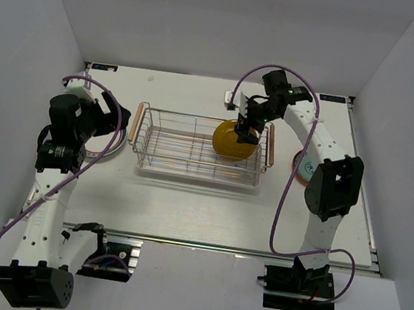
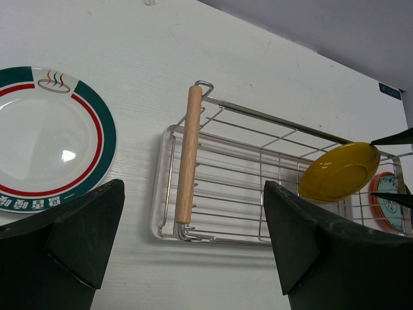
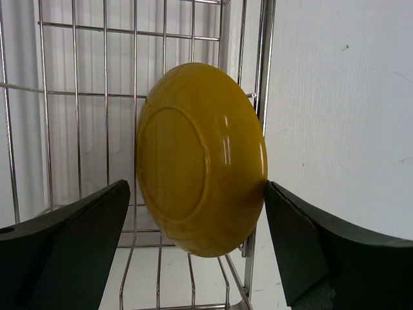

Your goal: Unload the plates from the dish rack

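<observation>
White bench (image 1: 206,209), plain grey walls (image 1: 211,23).
The yellow plate (image 1: 236,141) stands on edge at the dish rack's (image 1: 181,168) right end, between the right gripper's (image 1: 249,126) spread jaws; the left gripper (image 1: 107,120), jaws apart, hovers by a white plate (image 2: 45,135).

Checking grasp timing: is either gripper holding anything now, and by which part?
Nothing held. The right gripper is open, straddling the yellow plate in the rack; the left gripper is open and empty.

The white table (image 1: 184,206) holds dish rack (image 1: 196,175), white plate (image 2: 45,139) and orange plate (image 2: 374,194).
</observation>
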Motion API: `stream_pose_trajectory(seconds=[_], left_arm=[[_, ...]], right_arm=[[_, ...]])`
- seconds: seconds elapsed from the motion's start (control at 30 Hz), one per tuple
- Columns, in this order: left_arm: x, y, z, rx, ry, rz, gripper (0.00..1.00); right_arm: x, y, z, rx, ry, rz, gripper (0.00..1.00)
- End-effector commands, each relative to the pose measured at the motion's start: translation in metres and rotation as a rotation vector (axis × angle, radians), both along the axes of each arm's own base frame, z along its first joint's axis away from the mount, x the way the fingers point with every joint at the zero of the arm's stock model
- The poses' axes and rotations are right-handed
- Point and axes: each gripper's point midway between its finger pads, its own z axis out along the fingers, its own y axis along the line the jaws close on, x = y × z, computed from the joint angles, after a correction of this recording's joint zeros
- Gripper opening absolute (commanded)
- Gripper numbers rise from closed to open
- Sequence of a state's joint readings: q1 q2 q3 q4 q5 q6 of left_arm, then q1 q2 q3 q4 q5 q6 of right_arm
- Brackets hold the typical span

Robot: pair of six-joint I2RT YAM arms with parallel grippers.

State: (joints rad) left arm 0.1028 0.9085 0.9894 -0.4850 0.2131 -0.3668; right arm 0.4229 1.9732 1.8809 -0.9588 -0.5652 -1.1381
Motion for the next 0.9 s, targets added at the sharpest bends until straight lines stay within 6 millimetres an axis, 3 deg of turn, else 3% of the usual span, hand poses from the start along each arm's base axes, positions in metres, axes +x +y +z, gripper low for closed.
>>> stream_pose_trajectory(seconds=[0.0, 0.13, 0.27, 0.53, 0.87], left_arm=[[-0.002, 0.0, 0.005, 0.002, -0.029, -0.002, 0.98], [-0.001, 0.0, 0.004, 0.0, -0.021, -0.005, 0.98], [-0.001, 0.001, 0.004, 0.002, -0.022, 0.001, 0.98], [0.001, -0.001, -0.001, -0.006, -0.009, -0.009, 0.98], [-0.001, -0.002, 0.003, -0.009, -0.025, -0.009, 0.98]], right_arm=[[-0.037, 0.007, -0.002, 0.007, 0.112, 0.043, 0.89], [-0.001, 0.014, 0.0, 0.027, 0.025, -0.073, 0.89], [0.009, 0.015, -0.006, 0.027, 0.009, -0.086, 0.89], [0.002, 0.014, -0.01, 0.019, 0.03, -0.061, 0.89], [-0.048, 0.009, 0.018, 0.022, 0.092, 0.064, 0.89]])
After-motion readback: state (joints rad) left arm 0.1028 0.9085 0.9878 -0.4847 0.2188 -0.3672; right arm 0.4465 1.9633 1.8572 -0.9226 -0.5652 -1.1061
